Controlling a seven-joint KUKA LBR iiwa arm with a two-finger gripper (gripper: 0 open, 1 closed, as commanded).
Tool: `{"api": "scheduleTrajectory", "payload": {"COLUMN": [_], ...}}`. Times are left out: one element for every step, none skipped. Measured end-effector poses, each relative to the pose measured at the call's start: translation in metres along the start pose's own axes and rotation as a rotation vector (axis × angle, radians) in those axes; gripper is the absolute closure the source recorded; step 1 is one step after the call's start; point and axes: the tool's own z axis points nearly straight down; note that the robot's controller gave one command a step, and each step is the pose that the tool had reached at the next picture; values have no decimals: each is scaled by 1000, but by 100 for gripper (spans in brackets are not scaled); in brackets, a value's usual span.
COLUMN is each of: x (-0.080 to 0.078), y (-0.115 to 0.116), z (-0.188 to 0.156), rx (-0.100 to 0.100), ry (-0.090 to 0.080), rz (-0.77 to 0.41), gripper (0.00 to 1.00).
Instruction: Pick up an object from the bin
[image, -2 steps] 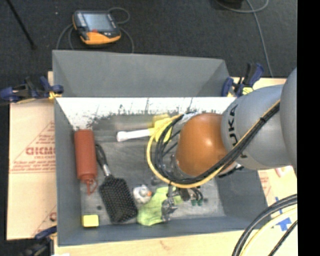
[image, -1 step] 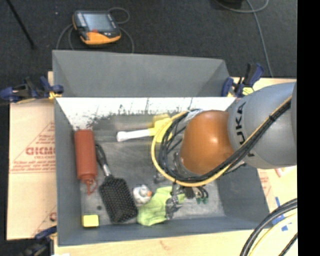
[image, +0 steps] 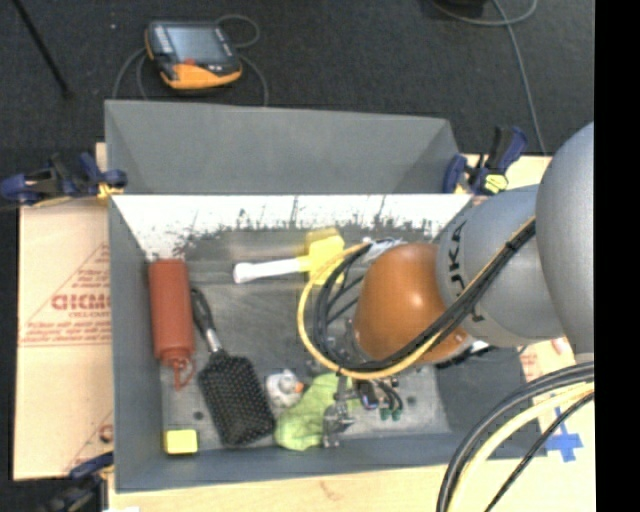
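My gripper (image: 337, 418) is low in the bin near its front wall, beneath the arm's orange cover. It sits at the right edge of a crumpled lime-green soft thing (image: 303, 418), touching or just above it. A small white and grey object with a red spot (image: 284, 385) lies just left of the gripper, above the green thing. A black mesh-headed brush (image: 232, 398) lies further left, its handle pointing to the back left.
A red cylinder-shaped bottle (image: 170, 310) lies along the left wall. A small yellow block (image: 181, 441) sits in the front left corner. A white-handled tool with a yellow head (image: 300, 263) lies near the back wall. The arm covers the bin's right half.
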Motion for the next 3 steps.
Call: {"api": "scheduleTrajectory", "payload": {"x": [3,3,3], "y": [11,11,11], "z": [6,6,6], "rx": [1,1,1], "ry": [0,0,0], "rz": [-420,-420,-419], "gripper": [100,100,100]}}
